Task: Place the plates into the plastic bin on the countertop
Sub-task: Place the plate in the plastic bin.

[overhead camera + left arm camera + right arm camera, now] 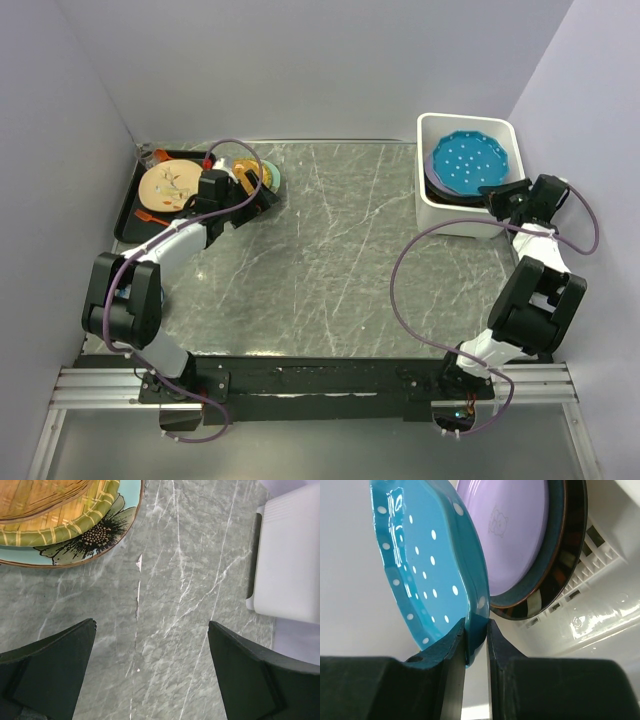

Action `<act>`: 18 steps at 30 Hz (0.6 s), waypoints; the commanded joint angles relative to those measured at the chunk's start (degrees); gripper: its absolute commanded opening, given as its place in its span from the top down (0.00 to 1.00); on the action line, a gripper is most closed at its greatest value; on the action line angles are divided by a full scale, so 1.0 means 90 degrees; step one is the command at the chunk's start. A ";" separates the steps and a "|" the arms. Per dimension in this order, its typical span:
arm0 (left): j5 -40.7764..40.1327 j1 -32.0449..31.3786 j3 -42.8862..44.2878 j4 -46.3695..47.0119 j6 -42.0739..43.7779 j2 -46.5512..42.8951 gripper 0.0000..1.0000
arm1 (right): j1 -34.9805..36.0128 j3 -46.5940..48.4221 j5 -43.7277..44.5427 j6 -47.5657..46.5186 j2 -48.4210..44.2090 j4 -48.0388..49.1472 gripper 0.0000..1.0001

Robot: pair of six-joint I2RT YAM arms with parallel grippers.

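The white plastic bin [442, 208] stands at the back right of the grey countertop [340, 260]. A teal plate with white dots [470, 163] lies tilted in it, on top of a lavender plate [515, 530] and a dark blue-grey plate [567, 555]. My right gripper [500, 197] is shut on the teal plate's near rim [476, 625] at the bin's front right. My left gripper [258, 200] is open and empty, low over the counter just in front of a small stack of plates [255, 178]. In the left wrist view the stack [75, 525] lies beyond the open gripper [151, 625].
A flat black tray [130, 205] at the back left holds a cream plate [170, 185] with a painted design on it. Grey walls close in the left, back and right sides. The bin's white wall [292, 555] shows at the right of the left wrist view.
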 commanded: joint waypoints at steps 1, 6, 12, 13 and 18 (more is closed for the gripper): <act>-0.0004 -0.0041 0.0279 0.0030 0.0114 0.0081 0.01 | -0.0013 0.0597 -0.0231 0.0223 -0.0208 0.1024 0.96; 0.0006 -0.0041 0.0308 0.0040 0.0124 0.0169 0.01 | -0.0003 0.0617 -0.0456 0.0320 -0.0412 0.0985 0.97; 0.0016 -0.0041 0.0328 0.0059 0.0114 0.0218 0.01 | 0.0026 0.0636 -0.0563 0.0379 -0.0842 0.0809 0.97; 0.0035 -0.0041 0.0338 0.0069 0.0104 0.0218 0.01 | 0.0026 0.0656 -0.0563 0.0379 -0.0891 0.0751 0.97; 0.0065 -0.0051 0.0328 0.0098 0.0095 0.0248 0.01 | 0.0046 0.0938 -0.0514 0.0379 -0.0950 0.0623 0.97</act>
